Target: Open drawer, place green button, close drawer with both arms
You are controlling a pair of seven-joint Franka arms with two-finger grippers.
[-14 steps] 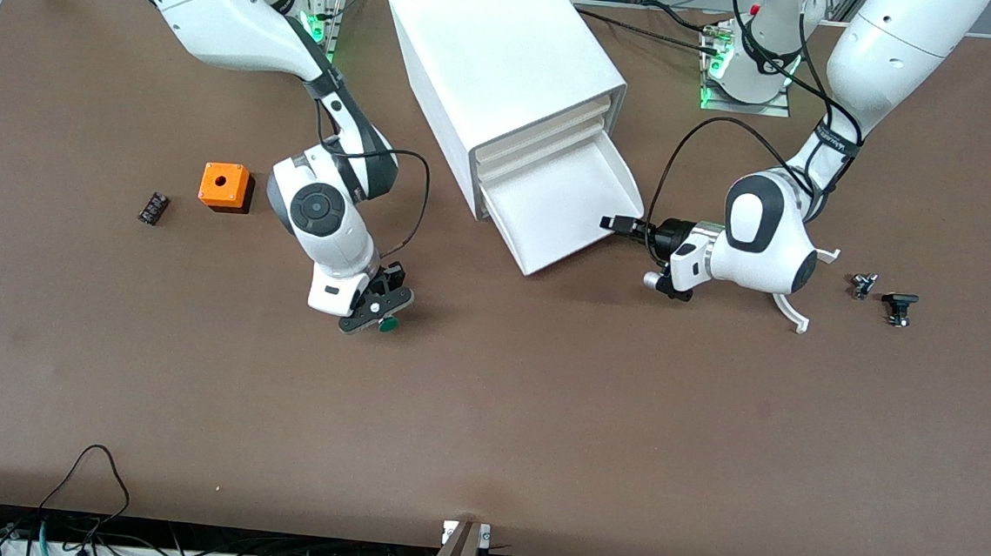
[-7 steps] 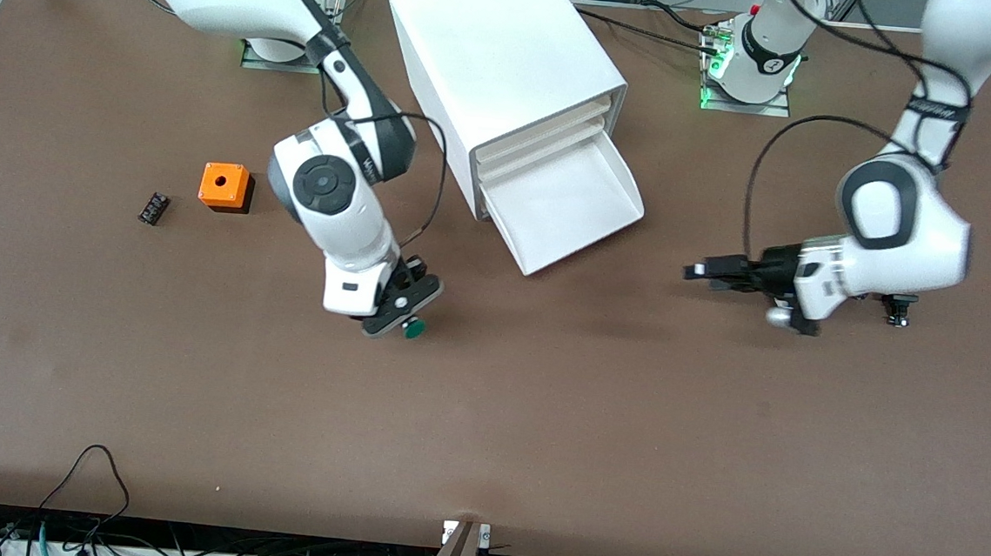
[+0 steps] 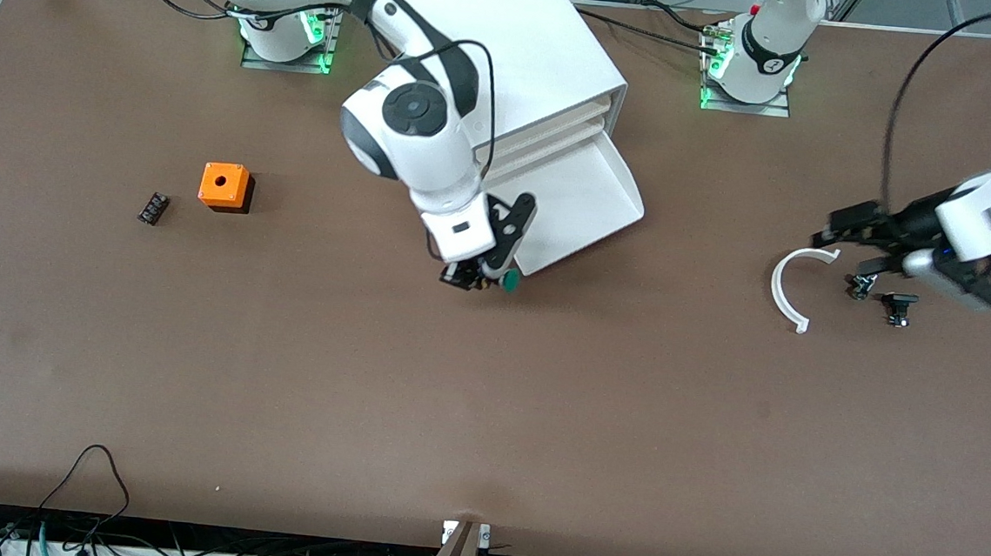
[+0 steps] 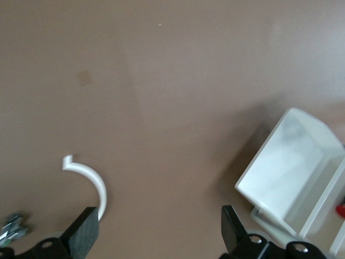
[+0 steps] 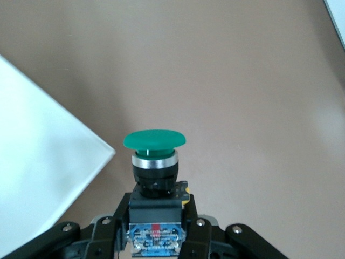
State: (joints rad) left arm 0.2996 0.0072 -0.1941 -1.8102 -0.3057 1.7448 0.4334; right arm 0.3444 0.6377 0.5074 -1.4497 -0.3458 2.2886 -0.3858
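We saw the left gripper [image 3: 839, 224] as a blur. The right arm hid part of the cabinet [image 3: 511, 52]. Two small dark parts [image 3: 882, 296] were too tiny to name.

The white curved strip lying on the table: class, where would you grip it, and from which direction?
Grip the curved strip at mid-arc, coming straight down from above. It lies flat on the table and is thin, so one finger goes inside the curve and one outside. The open left end effector is nearest.
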